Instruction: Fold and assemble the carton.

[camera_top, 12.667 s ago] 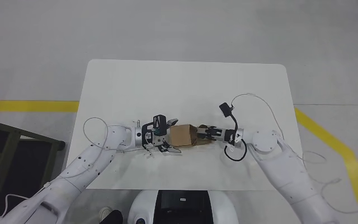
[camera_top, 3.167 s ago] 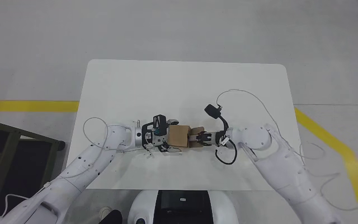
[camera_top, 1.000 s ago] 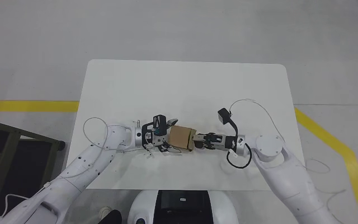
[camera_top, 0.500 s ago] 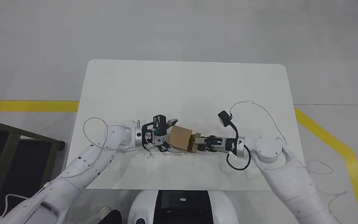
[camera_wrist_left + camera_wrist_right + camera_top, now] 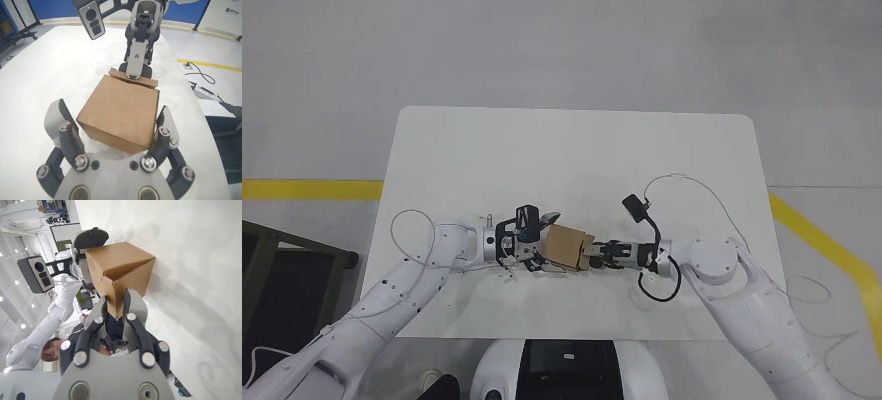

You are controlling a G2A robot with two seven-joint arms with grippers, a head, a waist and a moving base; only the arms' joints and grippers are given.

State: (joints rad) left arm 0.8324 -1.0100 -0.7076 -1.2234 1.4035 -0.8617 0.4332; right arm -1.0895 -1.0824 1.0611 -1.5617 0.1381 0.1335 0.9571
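A small brown carton [image 5: 567, 246] lies on its side at the front middle of the white table [image 5: 542, 150]. My left gripper [image 5: 550, 243] is wide open around one end, a finger beside each side wall [image 5: 122, 109]. The end facing the right arm is open, with flaps sticking out [image 5: 121, 264]. My right gripper [image 5: 594, 254] is at that end, part open around one brown flap [image 5: 113, 302] that stands edge-on between its fingers [image 5: 132, 306]. The left wrist view has the right gripper [image 5: 135, 75] pressed over the flap at the carton's far edge.
A thin white cable [image 5: 712, 190] loops from the right arm over the table's right half. The table's front edge [image 5: 572, 338] runs close behind both grippers. The far half of the table is bare.
The right gripper has shifted slightly toward the carton and its wrist has turned, with the flap between its fingers. The carton has skewed a little. The left arm has stayed still.
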